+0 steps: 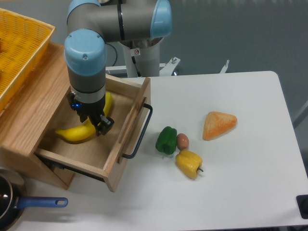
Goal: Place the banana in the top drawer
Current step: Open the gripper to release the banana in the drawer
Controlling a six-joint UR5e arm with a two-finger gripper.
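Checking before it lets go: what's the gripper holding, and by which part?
The gripper sits over the banana near its middle, inside the drawer; whether the fingers grip it cannot be told.

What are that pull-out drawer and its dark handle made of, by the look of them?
The top drawer looks like light unpainted wood: pale oak colour with visible grain and a matte finish. Its handle seems to be black metal, a thin bent bar with a smooth, slightly shiny surface, though coated plastic can't be excluded.

The gripper's fingers are in view below the arm's wrist, reaching down over the middle of the banana (74, 134). The yellow basket (19, 53) and the blue-handled pan (19, 204) run off the left edge.
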